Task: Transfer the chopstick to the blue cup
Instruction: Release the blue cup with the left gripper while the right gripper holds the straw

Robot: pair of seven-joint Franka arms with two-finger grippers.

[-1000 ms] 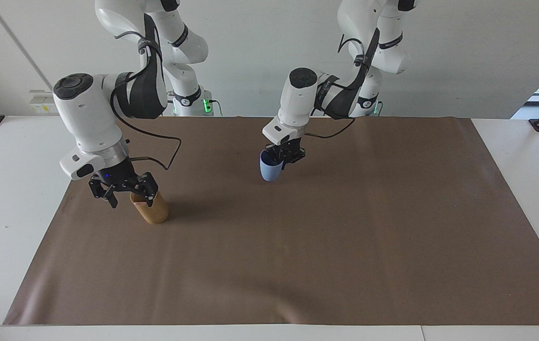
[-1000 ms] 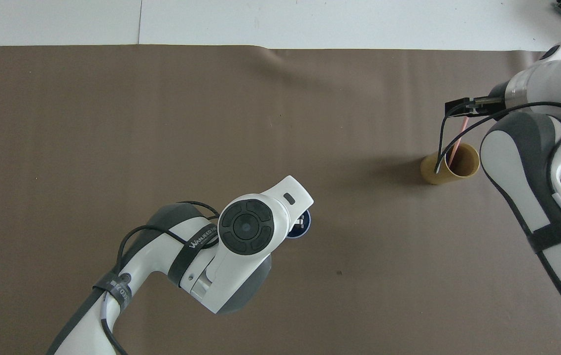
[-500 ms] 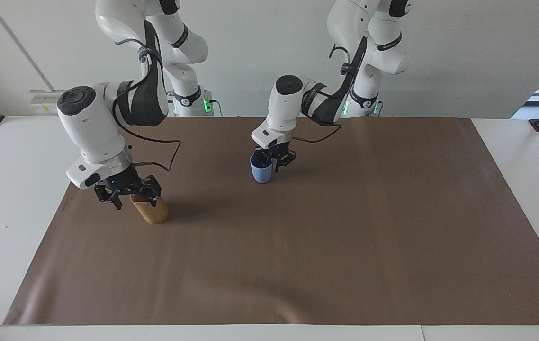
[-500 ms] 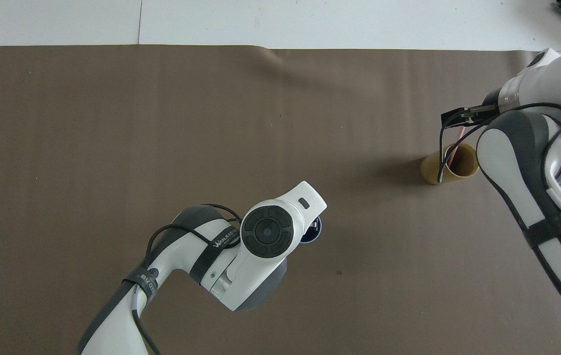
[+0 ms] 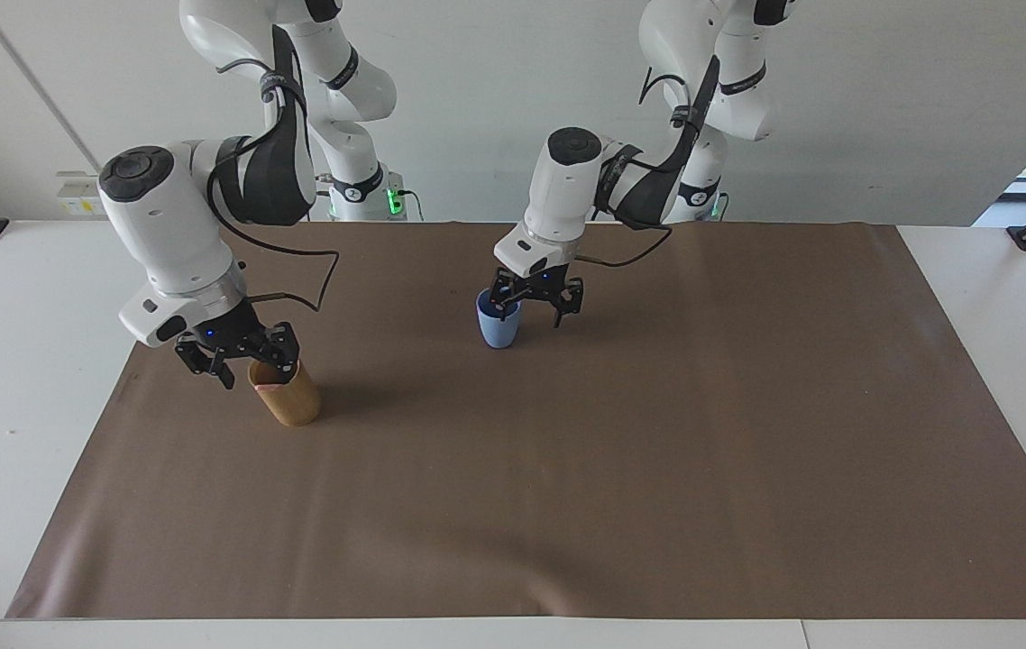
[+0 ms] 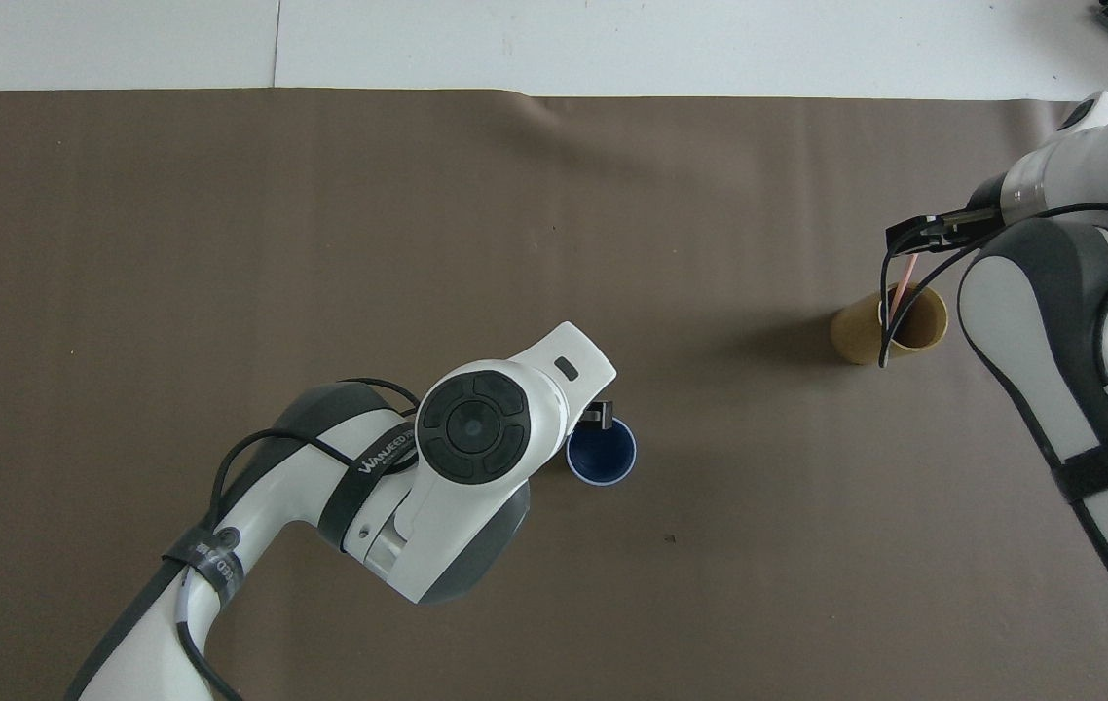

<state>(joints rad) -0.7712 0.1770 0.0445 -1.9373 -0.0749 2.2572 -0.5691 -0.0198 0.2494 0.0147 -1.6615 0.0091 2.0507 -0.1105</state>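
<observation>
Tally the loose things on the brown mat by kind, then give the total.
Cups: 2, the blue cup and the tan cup.
Chopsticks: 1, the pink chopstick standing in the tan cup.
Total: 3.

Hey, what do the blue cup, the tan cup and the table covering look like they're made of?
Blue cup: probably matte plastic or ceramic; even light-blue wall, no shine. Tan cup: likely bamboo or wood; warm yellow-brown, dull cylinder. Brown covering: seemingly paper or thin vinyl sheet; faint ripples and a soft sheen.

Left gripper point(image 5: 535, 302) hangs low with fingers spread wide — right gripper point(image 5: 238, 356) points down, wrist tilted.
</observation>
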